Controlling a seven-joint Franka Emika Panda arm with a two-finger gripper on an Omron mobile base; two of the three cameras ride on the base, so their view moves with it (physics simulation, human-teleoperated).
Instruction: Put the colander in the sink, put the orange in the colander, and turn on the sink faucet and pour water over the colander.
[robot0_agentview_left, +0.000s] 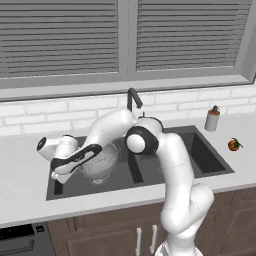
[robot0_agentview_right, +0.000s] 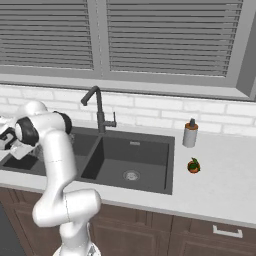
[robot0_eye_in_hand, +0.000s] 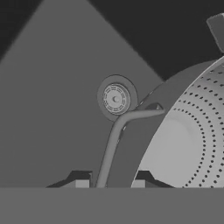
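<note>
Here, my gripper (robot0_eye_in_hand: 107, 183) is pinched on the colander (robot0_eye_in_hand: 192, 135) by its thin side handle, low in the left basin of the sink (robot0_agentview_left: 210, 165). My own arm hides much of the bowl in the left base view, and the hand view cuts off its far side. 1 drain (robot0_eye_in_hand: 116, 99) lies past the handle. The orange (robot0_agentview_left: 234, 145) sits on the counter (robot0_agentview_left: 25, 180) right of the sink, well apart from the faucet (robot0_agentview_right: 97, 107).

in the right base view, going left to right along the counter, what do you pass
Tall dark grey gooseneck faucet → round silver drain in the dark sink basin → small grey soap bottle → small orange fruit with green leaf.
</note>
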